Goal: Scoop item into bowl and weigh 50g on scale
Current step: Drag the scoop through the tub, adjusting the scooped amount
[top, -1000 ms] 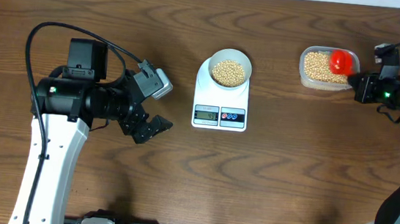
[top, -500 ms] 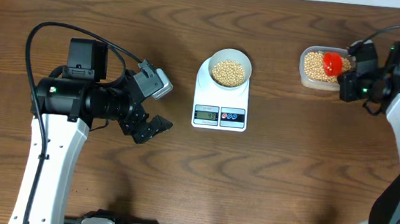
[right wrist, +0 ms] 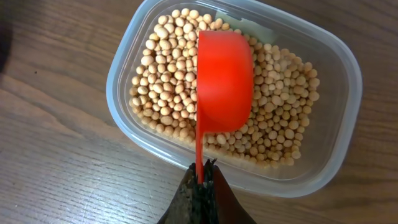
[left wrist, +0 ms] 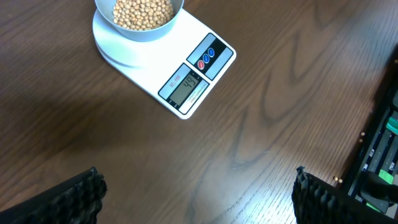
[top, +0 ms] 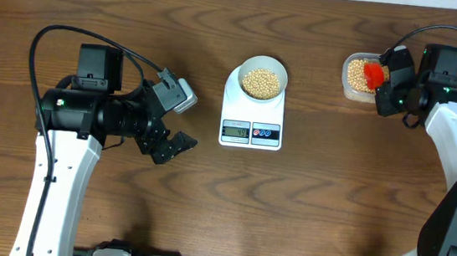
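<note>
The pale blue-grey bowl (top: 262, 81) holds tan beans (top: 261, 82) and stands on the white scale (top: 252, 113) at the table's middle; the left wrist view shows the bowl (left wrist: 140, 15) and the scale (left wrist: 186, 68) with its lit display. My right gripper (right wrist: 203, 171) is shut on the handle of a red scoop (right wrist: 224, 81), whose cup is over the beans (right wrist: 161, 81) in the clear plastic tub (right wrist: 345, 124) at the far right; in the overhead view the scoop (top: 374, 72) is above that tub (top: 354, 74). My left gripper (top: 174, 146) is open and empty, left of the scale.
The table's far edge runs along the top of the overhead view. Black equipment (left wrist: 379, 143) lines the table's near edge. Bare wood lies between the scale and the tub.
My right arm has swung left and down over the tub, carrying the red scoop from the tub's right end toward its middle. The left arm, bowl and scale have not moved.
</note>
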Controlling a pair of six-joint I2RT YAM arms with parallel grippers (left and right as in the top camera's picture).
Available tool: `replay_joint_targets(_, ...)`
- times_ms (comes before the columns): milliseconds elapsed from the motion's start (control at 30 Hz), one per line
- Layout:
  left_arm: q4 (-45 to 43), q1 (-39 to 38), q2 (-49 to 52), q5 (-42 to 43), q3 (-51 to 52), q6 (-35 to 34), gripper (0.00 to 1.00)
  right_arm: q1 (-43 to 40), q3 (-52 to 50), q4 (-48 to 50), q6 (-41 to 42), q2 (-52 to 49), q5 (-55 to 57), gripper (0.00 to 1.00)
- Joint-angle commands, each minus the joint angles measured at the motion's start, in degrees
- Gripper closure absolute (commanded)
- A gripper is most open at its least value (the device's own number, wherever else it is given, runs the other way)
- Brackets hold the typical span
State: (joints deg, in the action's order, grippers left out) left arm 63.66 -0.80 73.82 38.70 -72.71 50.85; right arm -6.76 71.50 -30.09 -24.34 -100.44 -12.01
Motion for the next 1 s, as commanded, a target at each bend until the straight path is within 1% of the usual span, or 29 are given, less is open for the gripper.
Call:
replay_joint_targets(0,0.2,0.2,-0.1,0.7,-0.9,-0.1,0.02,0.3,-0.2,-1.0,-0.6,-0.3,-1.3,0.99)
replay_joint_targets(167,0.2,0.2,-0.1,0.7,-0.9,-0.1,0.02,0.0,-0.2,-2.5,-0.5,-0.3,-6.5,0.99)
replay_joint_targets(233,0.2,0.2,-0.1,0.7,-0.9,-0.1,0.02,-0.3,-0.2,-2.3,0.7,-0.3,-8.1,0.99)
replay_joint_targets(500,0.2,0.2,-0.1,0.7,-0.9,-0.1,0.02,-3.7,-0.2,-0.9,6.6,-0.3,-8.2,0.99)
replay_joint_targets(700,0.2,0.2,-0.1,0.7,-0.9,-0.1,0.02,-5.8,-0.2,-0.3,6.8,-0.3,-8.7,0.99)
replay_joint_targets(967,0.2,0.2,-0.1,0.7,-0.9,-0.1,0.02,-9.6,-0.2,-0.4,9.1,-0.3,-21.3,0.99)
